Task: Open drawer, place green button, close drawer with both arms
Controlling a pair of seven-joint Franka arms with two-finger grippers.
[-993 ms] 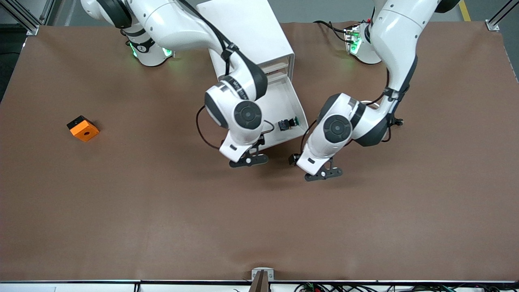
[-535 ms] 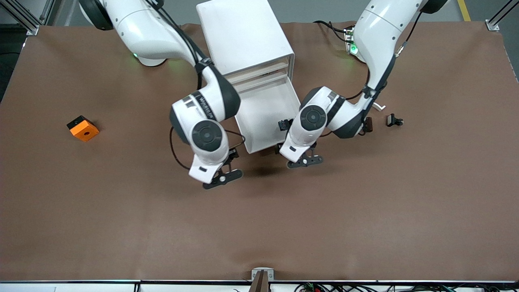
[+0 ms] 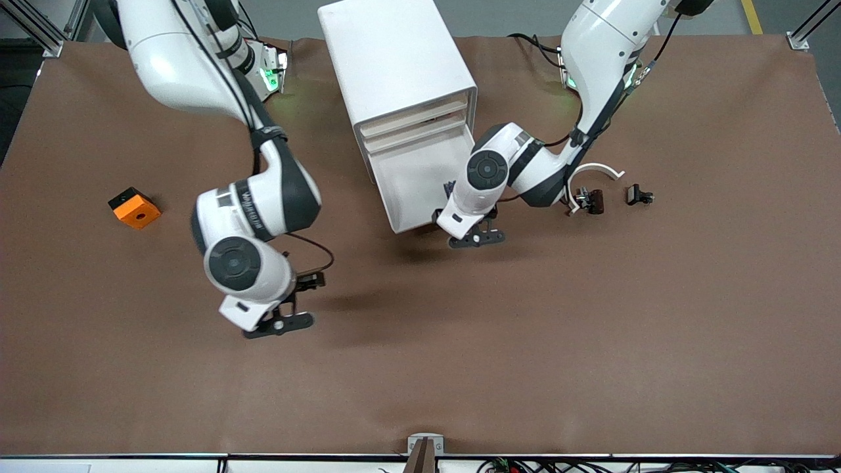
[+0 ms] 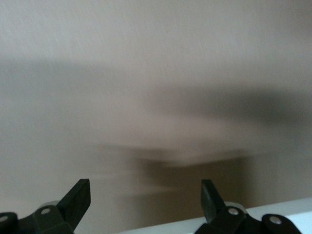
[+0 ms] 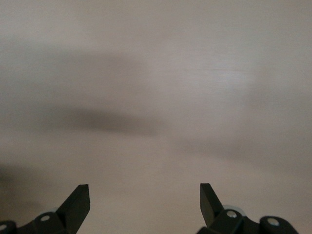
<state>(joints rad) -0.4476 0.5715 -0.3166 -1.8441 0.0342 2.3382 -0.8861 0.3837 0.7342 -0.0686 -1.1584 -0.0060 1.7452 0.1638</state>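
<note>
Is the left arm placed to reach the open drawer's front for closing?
Probably yes. The left gripper, jaws open, hangs right beside the drawer's front corner, with nothing between them. The right gripper is off over bare table, out of the way.

A robotics lab: two white robot arms [image 3: 263,190] bolted at 12 o'clock on a brown-covered table [image 3: 591,341], aluminium frame posts [image 3: 39,33] at its corners, loose cables [image 3: 539,465] at 6 o'clock.
</note>
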